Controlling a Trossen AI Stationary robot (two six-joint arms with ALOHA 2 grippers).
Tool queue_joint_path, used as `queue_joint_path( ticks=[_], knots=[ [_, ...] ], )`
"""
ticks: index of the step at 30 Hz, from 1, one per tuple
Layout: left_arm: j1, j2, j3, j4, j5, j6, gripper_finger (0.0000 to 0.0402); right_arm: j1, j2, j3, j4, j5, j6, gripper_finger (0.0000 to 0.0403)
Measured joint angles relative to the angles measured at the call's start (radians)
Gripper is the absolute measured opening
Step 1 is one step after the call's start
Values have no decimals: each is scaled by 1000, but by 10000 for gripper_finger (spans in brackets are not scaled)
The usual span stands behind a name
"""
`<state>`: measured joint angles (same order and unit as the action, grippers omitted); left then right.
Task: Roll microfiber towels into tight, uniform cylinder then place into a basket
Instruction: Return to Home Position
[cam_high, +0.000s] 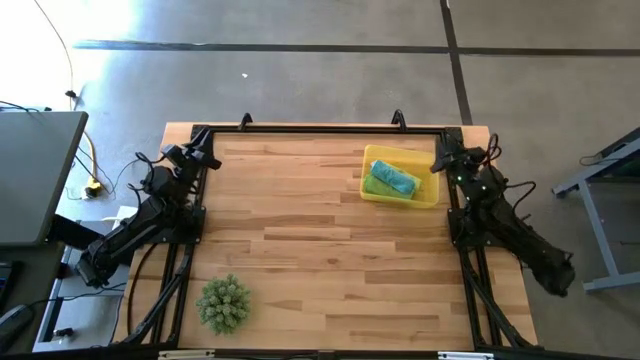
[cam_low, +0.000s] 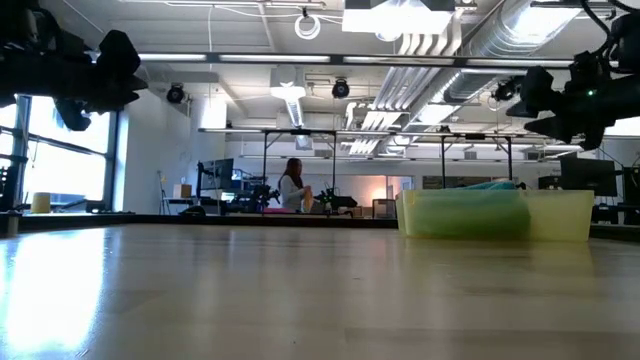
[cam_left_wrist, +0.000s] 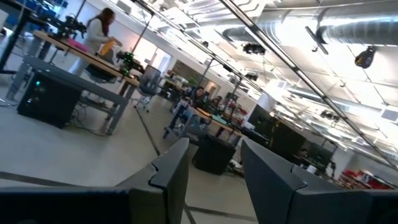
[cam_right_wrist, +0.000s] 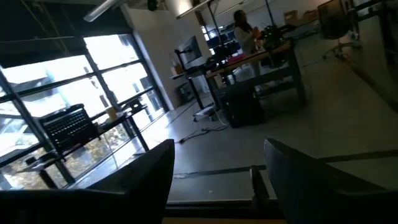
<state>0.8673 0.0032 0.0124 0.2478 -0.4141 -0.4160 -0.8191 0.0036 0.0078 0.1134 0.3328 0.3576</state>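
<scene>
Left claw (cam_left_wrist: 214, 149): I see its fingers parted, holding nothing
Basket (cam_high: 372, 153): on the table, just left of my right claw
Towels (cam_high: 392, 180): blue and green, inside the basket
Right claw (cam_right_wrist: 219, 149): fingers wide apart, empty

The shallow see-through yellow plastic basket (cam_high: 428, 193) sits near the far right corner of the wooden table (cam_high: 300, 250). Inside it, a rolled teal-blue soft towel (cam_high: 396, 180) lies touching lime-green towels (cam_high: 377, 187).

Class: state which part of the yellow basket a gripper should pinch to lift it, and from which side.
Probably the basket wall nearest the right gripper, pinched from above. The wall is low and thin with an open top, and that end is bare of towels.
</scene>
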Motion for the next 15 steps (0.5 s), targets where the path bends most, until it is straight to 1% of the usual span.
queue_joint_path(
  ticks=[5,9,12,15],
  knots=[
    [23,0,0,0,0,0,135,-143,0,0,-46,0,0,238],
    [30,0,0,0,0,0,135,-242,0,0,-50,0,0,238],
    [30,0,0,0,0,0,135,-284,1,0,-50,0,0,238],
    [30,0,0,0,0,0,135,-302,1,0,-50,0,0,238]
  ],
)
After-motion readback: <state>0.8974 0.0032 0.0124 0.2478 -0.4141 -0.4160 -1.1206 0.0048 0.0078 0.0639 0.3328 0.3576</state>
